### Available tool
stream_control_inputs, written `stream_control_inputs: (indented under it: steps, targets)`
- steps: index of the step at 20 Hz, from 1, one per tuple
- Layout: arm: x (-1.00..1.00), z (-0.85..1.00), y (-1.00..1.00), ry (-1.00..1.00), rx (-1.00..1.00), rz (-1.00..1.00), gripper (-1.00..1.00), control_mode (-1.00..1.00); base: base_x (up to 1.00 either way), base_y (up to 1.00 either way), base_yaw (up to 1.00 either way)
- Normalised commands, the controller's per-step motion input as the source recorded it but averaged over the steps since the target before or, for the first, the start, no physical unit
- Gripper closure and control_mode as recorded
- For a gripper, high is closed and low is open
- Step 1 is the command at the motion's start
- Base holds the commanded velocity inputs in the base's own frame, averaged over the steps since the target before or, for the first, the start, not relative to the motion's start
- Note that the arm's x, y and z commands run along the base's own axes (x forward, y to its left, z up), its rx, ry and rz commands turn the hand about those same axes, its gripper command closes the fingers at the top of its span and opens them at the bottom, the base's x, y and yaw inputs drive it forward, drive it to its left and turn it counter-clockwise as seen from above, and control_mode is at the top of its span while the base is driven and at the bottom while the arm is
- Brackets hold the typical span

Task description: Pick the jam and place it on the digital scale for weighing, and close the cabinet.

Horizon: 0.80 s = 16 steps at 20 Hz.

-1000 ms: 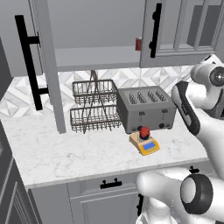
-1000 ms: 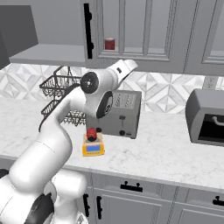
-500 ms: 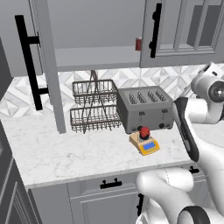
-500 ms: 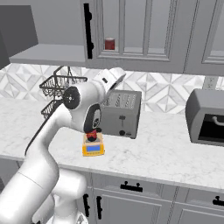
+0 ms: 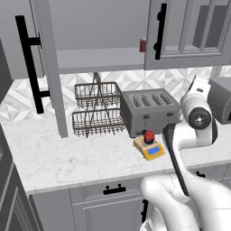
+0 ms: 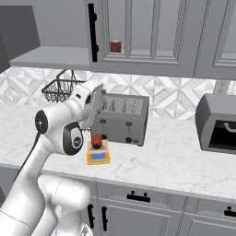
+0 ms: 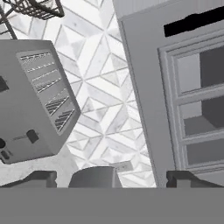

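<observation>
The jam, a small red jar, stands on the yellow digital scale in front of the toaster, with nothing holding it. My gripper is open, its two dark fingertips far apart and nothing between them; the hand looks past the toaster at the backsplash and a panelled cabinet door. My folded arm stands beside the scale. The cabinet has its left door swung open, showing the shelf.
A grey four-slot toaster stands behind the scale, a wire dish rack to its left. A dark-red can sits on the cabinet shelf. A grey oven occupies the counter's right.
The arm has come in toward the toaster and scale, the hand now lowered. The jam has stayed on the scale.
</observation>
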Motion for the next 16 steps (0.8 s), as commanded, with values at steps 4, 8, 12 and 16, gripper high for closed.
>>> stream_control_inputs:
  steps: [4, 8, 12, 16]
  targets:
    - [-0.26, -0.2, 0.51, 0.0, -0.3, 0.0, -1.0, -1.0, 0.0, 0.0, 0.0]
    - [-0.34, 0.02, 0.66, -0.07, -0.3, 0.0, -1.0, -1.0, 0.0, 0.0, 0.0]
    - [-0.41, 0.11, 0.7, -0.12, -0.29, 0.0, -1.0, -1.0, 0.0, 0.0, 0.0]
    - [-0.28, 0.05, 0.82, -0.07, -0.27, 0.0, -1.0, -1.0, 0.0, 0.0, 0.0]
